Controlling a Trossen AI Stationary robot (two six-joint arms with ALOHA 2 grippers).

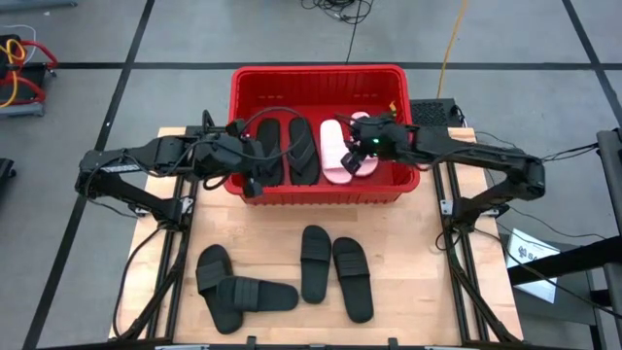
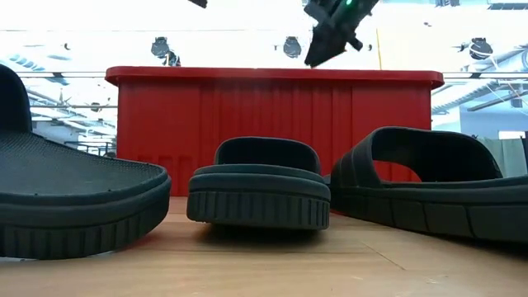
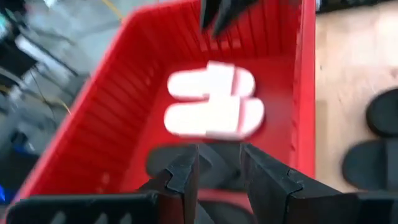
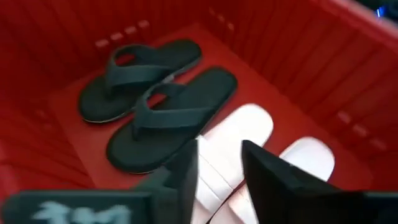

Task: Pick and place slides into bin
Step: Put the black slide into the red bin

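Four black slides [image 1: 335,277] left at table's front edge: light, soft foam, grab by strap. Both grippers' jaws part-open, empty, over bin [image 1: 316,78]

The high view is looking straight down from well above, taking in the whole table [image 1: 408,292], both arms and the red bin [image 1: 318,78] at twelve o'clock from the table's middle. The low view is sitting at tabletop height at the six o'clock edge, facing twelve o'clock, very near the black slides [image 2: 260,186], with the bin's wall [image 2: 272,115] filling the space behind them. The left wrist view is peering over the bin's rim at the pink slides [image 3: 214,102]. The right wrist view is looking down closely into the bin at the black flip-flops [image 4: 155,102]. All four views are sharing the bin.
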